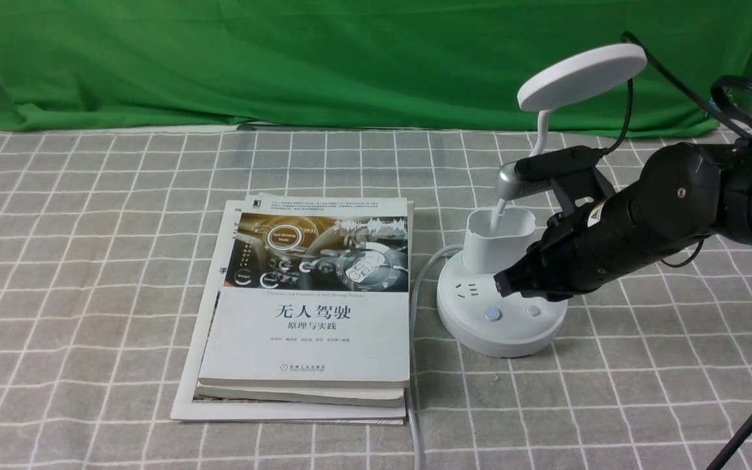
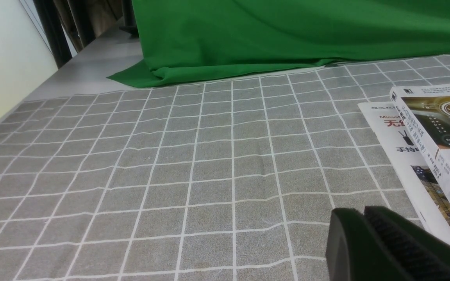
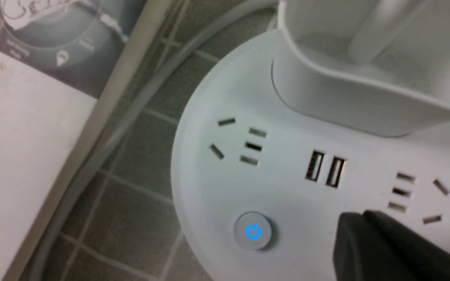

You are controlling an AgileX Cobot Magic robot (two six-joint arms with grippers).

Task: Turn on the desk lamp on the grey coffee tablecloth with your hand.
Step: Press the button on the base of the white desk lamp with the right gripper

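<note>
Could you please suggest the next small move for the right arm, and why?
I'd probably shift the closed right jaws toward the unlit button and then lower them: they hover over the lamp's base, and the other button already glows blue.

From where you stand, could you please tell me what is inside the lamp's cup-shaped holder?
The lamp's neck runs down into the holder; nothing else shows there. Its near wall hides part of the bottom.
</note>
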